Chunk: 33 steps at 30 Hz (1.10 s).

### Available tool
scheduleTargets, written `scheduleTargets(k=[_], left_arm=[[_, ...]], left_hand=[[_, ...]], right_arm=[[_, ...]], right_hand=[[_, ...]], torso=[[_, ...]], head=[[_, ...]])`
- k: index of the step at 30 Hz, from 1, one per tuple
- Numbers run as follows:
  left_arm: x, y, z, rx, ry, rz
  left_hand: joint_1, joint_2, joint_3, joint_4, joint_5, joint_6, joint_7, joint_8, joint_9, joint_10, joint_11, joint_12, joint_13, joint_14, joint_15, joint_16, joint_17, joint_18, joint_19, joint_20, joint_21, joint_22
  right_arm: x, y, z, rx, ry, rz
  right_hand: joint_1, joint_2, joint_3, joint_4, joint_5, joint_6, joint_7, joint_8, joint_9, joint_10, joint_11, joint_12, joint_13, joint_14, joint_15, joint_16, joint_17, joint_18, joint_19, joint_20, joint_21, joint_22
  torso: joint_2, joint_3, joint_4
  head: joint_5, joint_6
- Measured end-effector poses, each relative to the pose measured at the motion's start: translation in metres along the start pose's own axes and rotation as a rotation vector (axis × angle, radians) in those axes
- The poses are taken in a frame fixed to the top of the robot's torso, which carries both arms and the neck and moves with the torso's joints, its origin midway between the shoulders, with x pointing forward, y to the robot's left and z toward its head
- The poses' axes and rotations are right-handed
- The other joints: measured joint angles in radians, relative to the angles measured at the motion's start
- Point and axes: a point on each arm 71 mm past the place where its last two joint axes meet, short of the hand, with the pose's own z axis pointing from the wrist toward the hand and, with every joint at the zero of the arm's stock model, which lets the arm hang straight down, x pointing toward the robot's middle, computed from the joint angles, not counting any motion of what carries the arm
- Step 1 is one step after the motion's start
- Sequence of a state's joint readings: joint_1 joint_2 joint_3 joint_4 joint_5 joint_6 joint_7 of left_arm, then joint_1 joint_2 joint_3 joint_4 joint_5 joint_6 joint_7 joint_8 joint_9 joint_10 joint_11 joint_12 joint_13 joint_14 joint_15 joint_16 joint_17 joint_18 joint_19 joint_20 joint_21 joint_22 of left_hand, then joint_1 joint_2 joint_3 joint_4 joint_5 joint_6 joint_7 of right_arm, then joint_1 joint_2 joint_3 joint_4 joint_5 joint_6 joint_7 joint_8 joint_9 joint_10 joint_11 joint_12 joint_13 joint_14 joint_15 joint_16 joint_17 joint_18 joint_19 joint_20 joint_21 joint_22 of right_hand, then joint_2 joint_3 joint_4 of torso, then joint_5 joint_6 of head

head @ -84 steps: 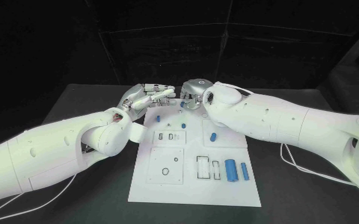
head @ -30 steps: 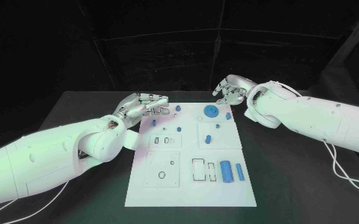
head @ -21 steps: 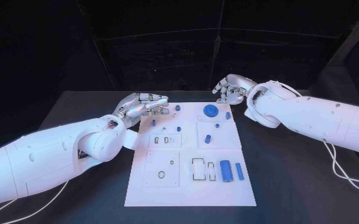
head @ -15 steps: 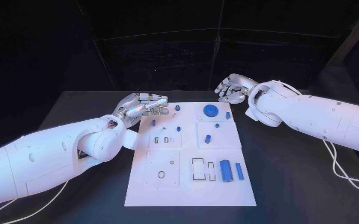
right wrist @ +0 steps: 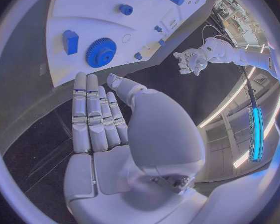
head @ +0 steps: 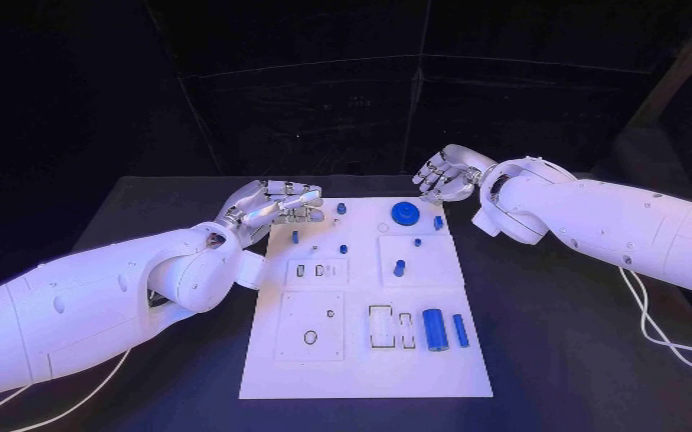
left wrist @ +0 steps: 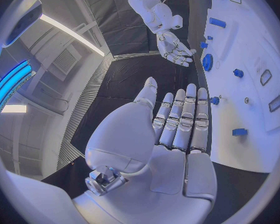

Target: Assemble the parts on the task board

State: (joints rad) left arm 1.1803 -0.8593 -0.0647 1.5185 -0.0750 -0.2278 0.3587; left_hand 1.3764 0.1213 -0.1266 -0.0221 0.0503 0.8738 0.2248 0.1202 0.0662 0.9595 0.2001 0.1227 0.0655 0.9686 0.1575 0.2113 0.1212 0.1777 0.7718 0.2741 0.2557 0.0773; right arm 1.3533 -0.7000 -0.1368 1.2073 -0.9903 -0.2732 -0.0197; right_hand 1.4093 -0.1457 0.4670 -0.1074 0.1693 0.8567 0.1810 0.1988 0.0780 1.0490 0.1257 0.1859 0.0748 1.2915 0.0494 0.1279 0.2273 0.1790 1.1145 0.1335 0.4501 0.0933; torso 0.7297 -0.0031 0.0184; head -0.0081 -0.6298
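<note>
A white task board bearing blue parts lies on a black table, flanked by silver hands.

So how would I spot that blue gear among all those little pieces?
Find the white board on the black table and look along its far edge, near the right robot hand. The gear lies flat there: a toothed disc, the only round, wide blue part.

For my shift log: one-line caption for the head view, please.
Both silver hands, left and right, hover open at the white task board's far end near a round blue gear.
</note>
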Motion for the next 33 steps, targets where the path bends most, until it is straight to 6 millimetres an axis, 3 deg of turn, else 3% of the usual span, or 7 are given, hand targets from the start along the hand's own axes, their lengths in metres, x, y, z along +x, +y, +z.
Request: scheduleTargets(k=[6, 8, 11, 13, 17, 20, 33], left_arm=[[0.0, 0.0, 0.0, -0.001, -0.001, 0.0], [-0.001, 0.0, 0.0, -0.002, -0.001, 0.0], [0.0, 0.001, 0.001, -0.002, 0.0, 0.0], [0.0, 0.001, 0.001, -0.003, 0.001, 0.0], [0.0, 0.001, 0.001, -0.004, 0.003, -0.001], [0.001, 0.001, 0.001, -0.005, 0.005, -0.001], [0.002, 0.002, 0.002, -0.007, 0.01, -0.002]], left_hand=[[0.0, 0.0, 0.0, 0.0, 0.0, 0.0, 0.0, 0.0, 0.0, 0.0, 0.0, 0.0, 0.0, 0.0, 0.0, 0.0, 0.0, 0.0, 0.0, 0.0, -0.004, 0.0], [0.0, 0.0, 0.0, 0.0, 0.0, 0.0, 0.0, 0.0, 0.0, 0.0, 0.0, 0.0, 0.0, 0.0, 0.0, 0.0, 0.0, 0.0, 0.0, 0.0, -0.004, 0.0], [0.0, 0.0, 0.0, 0.0, 0.0, 0.0, 0.0, 0.0, 0.0, 0.0, 0.0, 0.0, 0.0, 0.0, 0.0, 0.0, 0.0, 0.0, 0.0, 0.0, -0.004, 0.0], [0.0, 0.0, 0.0, 0.0, 0.0, 0.0, 0.0, 0.0, 0.0, 0.0, 0.0, 0.0, 0.0, 0.0, 0.0, 0.0, 0.0, 0.0, 0.0, 0.0, -0.004, 0.0], [0.0, 0.0, 0.0, 0.0, 0.0, 0.0, 0.0, 0.0, 0.0, 0.0, 0.0, 0.0, 0.0, 0.0, 0.0, -0.003, 0.0, 0.0, 0.0, 0.0, -0.004, 0.0], [0.0, 0.0, -0.003, -0.003, 0.0, 0.0, 0.0, 0.0, 0.0, 0.0, 0.0, 0.0, 0.0, 0.0, 0.0, -0.006, 0.0, 0.0, 0.0, 0.0, -0.004, -0.001], [0.0, 0.0, -0.003, -0.003, 0.0, 0.0, 0.0, 0.0, 0.0, 0.0, 0.0, 0.0, 0.0, 0.0, 0.0, -0.006, 0.0, 0.0, 0.0, 0.0, -0.004, -0.001]], right_arm=[[0.0, 0.003, -0.001, -0.024, -0.008, -0.001], [0.0, 0.005, 0.0, -0.037, -0.017, -0.02], [0.0, 0.008, 0.0, -0.059, -0.032, -0.072], [0.001, 0.011, 0.0, -0.073, -0.04, -0.115], [0.004, 0.017, 0.002, -0.101, -0.051, -0.22], [0.008, 0.022, 0.004, -0.115, -0.052, -0.298], [0.025, 0.025, 0.01, -0.088, -0.005, -0.465]], right_hand=[[0.0, 0.0, -0.109, -0.01, -0.009, 0.077, -0.011, 0.033, 0.009, 0.142, -0.038, 0.074, 0.027, 0.165, -0.049, 0.15, 0.093, 0.0, 0.158, -0.044, 0.137, 0.067], [0.0, 0.0, -0.145, -0.006, 0.001, 0.093, -0.033, 0.033, 0.008, 0.2, -0.062, 0.152, 0.077, 0.174, -0.068, 0.456, 0.396, 0.0, 0.209, -0.055, 0.241, 0.156], [-0.044, -0.023, -0.226, 0.02, 0.048, 0.105, -0.046, 0.031, -0.001, 0.286, -0.09, 0.555, 0.53, 0.177, -0.093, 1.025, 0.986, -0.073, 0.316, -0.07, 0.659, 0.704], [-0.07, -0.001, -0.26, 0.048, 0.057, 0.106, -0.05, 0.022, -0.006, 0.299, -0.084, 0.962, 0.943, 0.174, -0.082, 1.302, 1.067, -0.095, 0.324, -0.073, 0.822, 0.922], [-0.093, 0.015, -0.298, 0.086, 0.05, 0.113, -0.044, 0.009, -0.007, 0.375, -0.078, 1.212, 1.202, 0.174, -0.081, 1.428, 1.081, -0.096, 0.332, -0.058, 0.922, 1.061], [-0.104, 0.012, -0.328, 0.108, 0.028, 0.078, -0.042, -0.015, -0.011, 0.411, -0.072, 1.307, 1.232, 0.177, -0.077, 1.44, 1.081, -0.126, 0.347, -0.057, 1.002, 1.198], [-0.104, 0.012, -0.383, 0.164, 0.018, 0.007, -0.027, -0.062, -0.011, 0.416, -0.067, 1.367, 1.233, 0.175, -0.062, 1.44, 1.081, -0.141, 0.351, -0.046, 1.06, 1.215]], torso=[[0.0, -0.0002, 0.0002], [0.0, 0.0, 0.0005], [0.0, 0.0001, 0.0008], [0.0, 0.0001, 0.001], [0.001, 0.0001, 0.0012], [0.001, 0.0002, 0.0012], [0.001, 0.0003, 0.0019]], head=[[-0.001, 0.001], [-0.001, 0.001], [-0.001, 0.0], [-0.001, 0.0], [-0.002, 0.0], [-0.003, -0.001], [-0.005, -0.007]])
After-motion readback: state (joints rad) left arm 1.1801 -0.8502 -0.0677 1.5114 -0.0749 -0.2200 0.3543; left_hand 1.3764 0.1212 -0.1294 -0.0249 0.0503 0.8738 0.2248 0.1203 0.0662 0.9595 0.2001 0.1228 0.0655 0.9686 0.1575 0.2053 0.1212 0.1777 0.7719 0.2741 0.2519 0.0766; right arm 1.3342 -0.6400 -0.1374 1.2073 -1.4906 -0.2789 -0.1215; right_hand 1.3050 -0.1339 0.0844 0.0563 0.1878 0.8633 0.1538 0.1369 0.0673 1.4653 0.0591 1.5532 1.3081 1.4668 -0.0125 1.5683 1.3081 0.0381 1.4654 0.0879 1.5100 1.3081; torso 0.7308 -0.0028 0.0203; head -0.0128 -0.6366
